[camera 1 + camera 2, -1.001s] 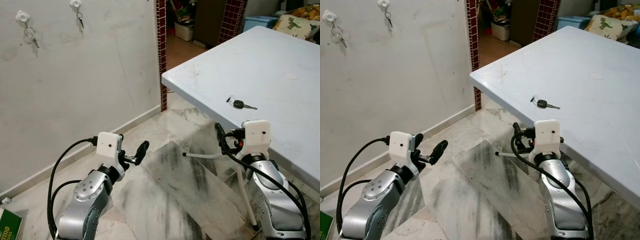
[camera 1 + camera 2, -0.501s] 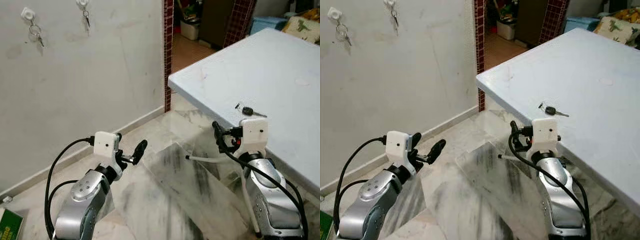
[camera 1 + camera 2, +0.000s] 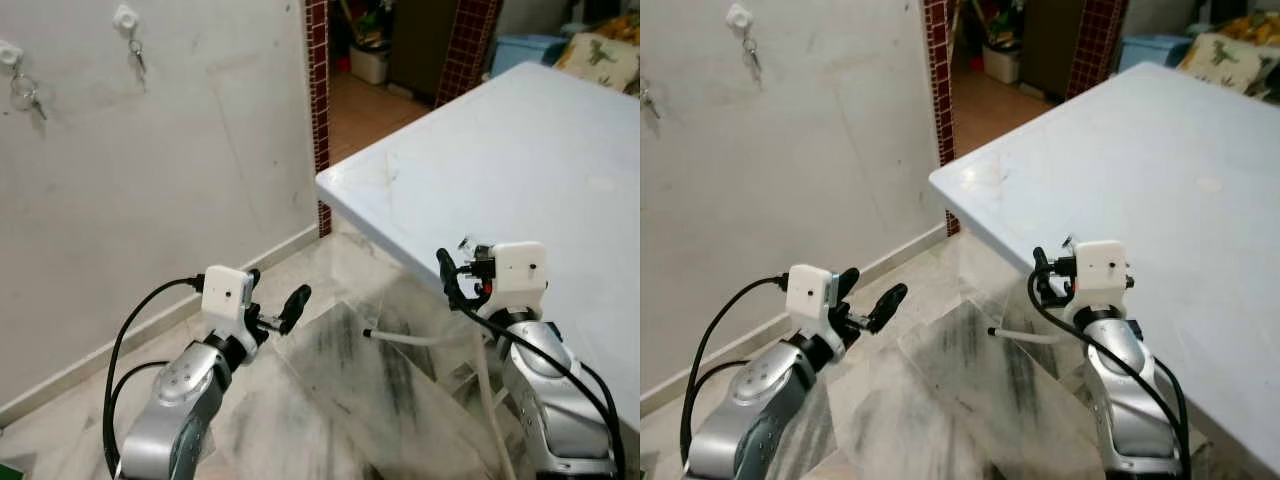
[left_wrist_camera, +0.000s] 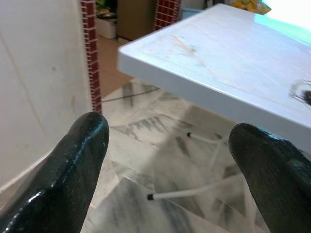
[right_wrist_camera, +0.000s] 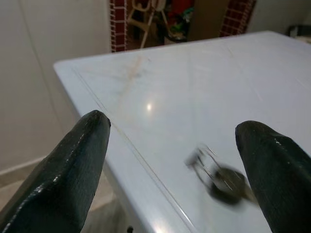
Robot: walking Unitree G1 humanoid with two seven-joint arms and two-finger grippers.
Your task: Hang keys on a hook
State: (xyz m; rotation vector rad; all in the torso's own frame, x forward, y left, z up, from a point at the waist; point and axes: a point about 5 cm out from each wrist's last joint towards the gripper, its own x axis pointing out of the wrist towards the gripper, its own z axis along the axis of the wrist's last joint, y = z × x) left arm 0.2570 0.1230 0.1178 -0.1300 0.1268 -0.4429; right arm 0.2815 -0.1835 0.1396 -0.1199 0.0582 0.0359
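Observation:
A black-headed key on a ring (image 5: 219, 177) lies near the front edge of the pale blue table (image 3: 540, 150). In the right wrist view it is blurred, just beyond my open right gripper (image 5: 172, 160) and toward one finger. In the eye views my right gripper (image 3: 450, 272) is at the table's edge, and its white wrist camera covers most of the key. My left gripper (image 3: 277, 300) hangs open and empty over the marble floor. Two white hooks (image 3: 125, 17) on the wall at far left each hold a key (image 3: 135, 55).
A doorway with red tiled jambs (image 3: 318, 100) opens behind the table's corner. White table legs (image 3: 420, 338) cross the floor under the table's edge. A blue bin (image 3: 520, 48) and a patterned cushion (image 3: 600, 50) sit at the back right.
The camera has shifted, so the wall hooks sit further left. My right gripper has come up to the table's edge, and the key is now largely hidden behind its wrist camera.

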